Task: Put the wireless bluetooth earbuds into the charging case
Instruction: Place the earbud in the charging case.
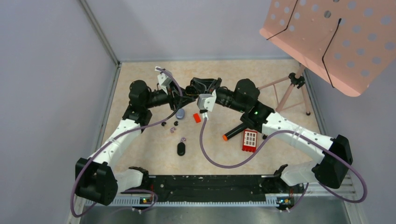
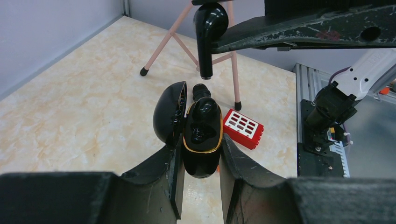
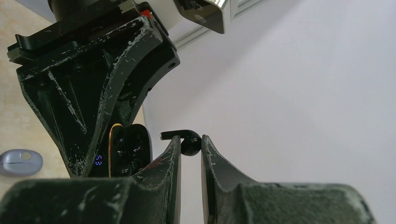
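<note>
The charging case [image 2: 201, 135], a glossy black oval shell with gold rim and hinged lid open, is clamped between the left gripper's [image 2: 200, 142] scuffed fingers; its wells' contents are indistinct. The right gripper [image 3: 190, 140] pinches one glossy black stemmed earbud [image 2: 208, 28], near the case's open face, not touching.

Left fingers [image 2: 156, 175] and right fingers [image 3: 164, 170] clamped tight, nearly meeting.

lab | grey enclosure walls [image 1: 46, 70] | marble-look table [image 1: 140, 88] | pink perforated panel [image 1: 336, 42]
</note>
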Controlling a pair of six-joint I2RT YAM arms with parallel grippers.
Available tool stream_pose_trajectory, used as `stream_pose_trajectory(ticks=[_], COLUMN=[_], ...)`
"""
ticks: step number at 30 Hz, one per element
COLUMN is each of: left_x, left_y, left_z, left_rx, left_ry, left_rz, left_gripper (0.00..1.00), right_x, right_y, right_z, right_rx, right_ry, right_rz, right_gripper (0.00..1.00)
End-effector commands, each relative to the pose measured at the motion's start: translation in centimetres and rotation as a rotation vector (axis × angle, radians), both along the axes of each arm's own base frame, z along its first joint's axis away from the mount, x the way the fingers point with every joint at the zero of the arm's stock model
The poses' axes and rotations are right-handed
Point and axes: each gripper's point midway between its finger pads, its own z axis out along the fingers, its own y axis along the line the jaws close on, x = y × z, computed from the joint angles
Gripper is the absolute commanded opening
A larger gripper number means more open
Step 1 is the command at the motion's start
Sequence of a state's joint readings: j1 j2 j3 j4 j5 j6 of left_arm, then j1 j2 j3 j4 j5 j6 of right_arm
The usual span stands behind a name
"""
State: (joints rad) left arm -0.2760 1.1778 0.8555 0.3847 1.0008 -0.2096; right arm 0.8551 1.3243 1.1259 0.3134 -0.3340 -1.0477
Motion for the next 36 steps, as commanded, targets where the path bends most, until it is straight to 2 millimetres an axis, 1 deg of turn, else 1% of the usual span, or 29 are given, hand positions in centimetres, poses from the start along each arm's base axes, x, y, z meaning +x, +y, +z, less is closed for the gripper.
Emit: stream_pose_trajectory(ticks=[1, 6, 12, 18, 27, 36], left_x=[-0.4, -0.4, -0.6, -0.9, -0.8, -0.5], left_y=[0.1, 0.1, 0.2, 0.1, 0.1, 0.1], left_z=[3.2, 4.1, 5.6, 5.5, 6.1, 6.1], left_rx=[-0.027, -0.046, -0.063, -0.051, -0.047, -0.04], left_ry=[-0.093, -0.095, -0.121, -0.142, -0.172, -0.179], left_rz=[0.007, 0.015, 0.014, 0.0, -0.005, 0.003], left_gripper=[0.0, 0.0, 0.0, 0.0, 0.0, 0.0], right_x=[-1.2, -1.7, -1.6, -1.7, -1.4, -1.2], right_y=[0.7, 0.9, 1.3, 1.8, 2.3, 2.6], right_z=[0.9, 0.4, -0.2, -0.2, -0.8, -1.8], right_rx=[-0.003, -0.029, -0.048, -0.053, -0.075, -0.133], right_ry=[-0.072, -0.099, -0.114, -0.116, -0.113, -0.087], right_rz=[0.052, 0.079, 0.088, 0.099, 0.105, 0.116], right_gripper=[0.0, 0.0, 0.0, 0.0, 0.0, 0.0])
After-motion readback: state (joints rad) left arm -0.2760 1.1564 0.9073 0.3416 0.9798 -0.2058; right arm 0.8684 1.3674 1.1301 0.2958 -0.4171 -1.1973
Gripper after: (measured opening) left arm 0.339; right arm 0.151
